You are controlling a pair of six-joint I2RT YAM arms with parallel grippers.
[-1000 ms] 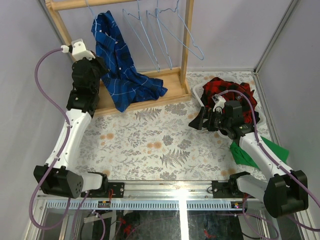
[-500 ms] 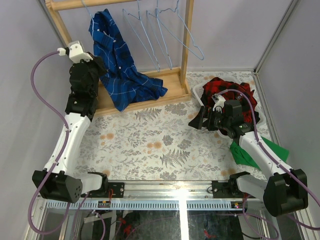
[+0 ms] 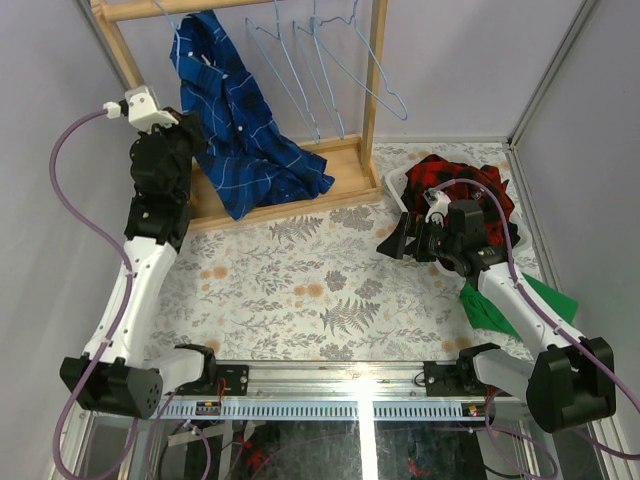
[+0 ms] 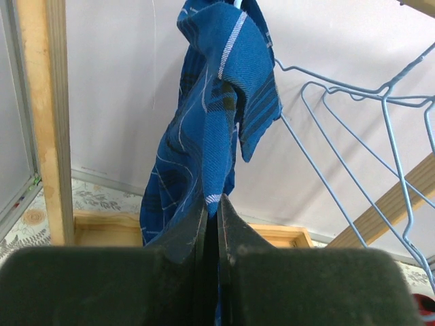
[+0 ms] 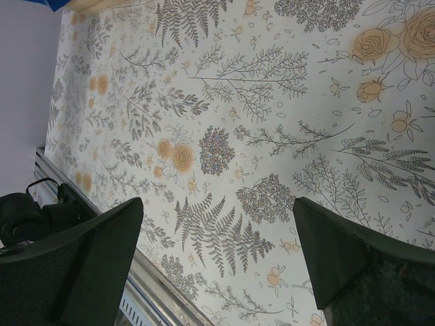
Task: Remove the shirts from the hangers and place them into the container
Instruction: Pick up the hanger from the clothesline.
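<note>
At the rack's (image 3: pixel 372 90) left end, left gripper (image 4: pixel 212 204) is pinching the blue shirt (image 3: pixel 245 140); cloth is running long-axis up from the jaws toward the top rail (image 3: pixel 140 9). Left arm nearer. Right of the rack, right gripper (image 3: pixel 392 238) is hovering wide open beside the container (image 3: pixel 392 183).

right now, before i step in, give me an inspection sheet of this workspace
surface: floral tablecloth, flat.
job's things: blue plaid shirt hangs on the rack, tail on its base; three bare hangers beside it; red-and-black shirt piled in the white container.
clutter: green cloth by the right arm.
grippers: left gripper has its fingers shut on the blue plaid shirt; right gripper open, holding nothing, above the tablecloth.
cables: purple cable looped off each arm; no snag seen.
surroundings: wooden rack, grey walls.
</note>
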